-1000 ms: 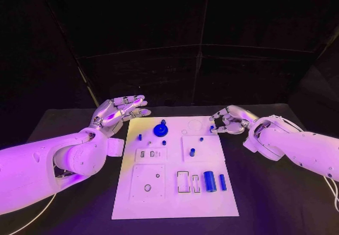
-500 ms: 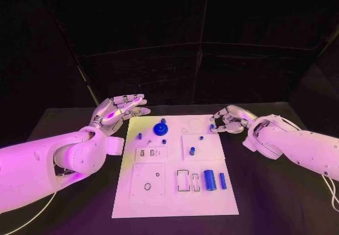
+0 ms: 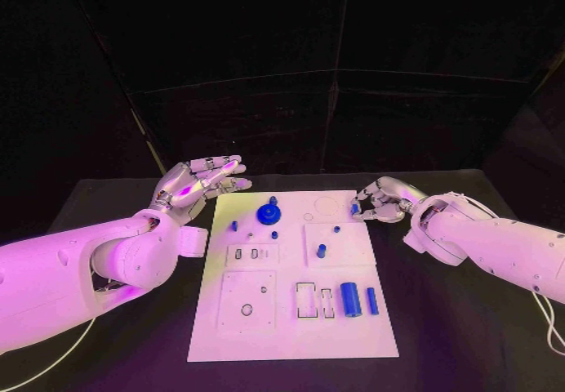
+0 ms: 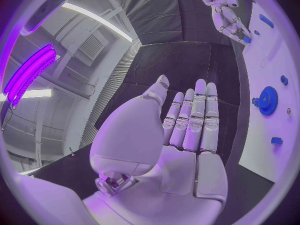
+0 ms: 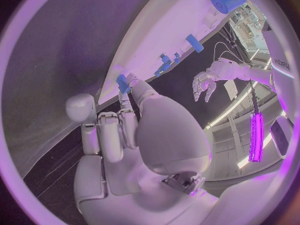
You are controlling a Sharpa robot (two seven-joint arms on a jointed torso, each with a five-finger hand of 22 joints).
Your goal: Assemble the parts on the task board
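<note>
Hands [image 3: 197,184] off task board [image 3: 295,327] edges

A matte black rectangular table [image 3: 459,327] stands before dark curtain-like black walls [image 3: 353,122]. Overhead — a long white ceiling light strip [image 4: 97,19] and a glowing purple tube lamp [image 4: 28,75].

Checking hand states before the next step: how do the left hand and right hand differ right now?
The left hand is open, fingers extended and apart, holding nothing; the right hand is curled, fingertips on a small blue part. The left hand hovers off the task board's far left corner, above the table; the right hand sits at the board's far right edge. Both are silver hands on white arms near the board's far end.
</note>
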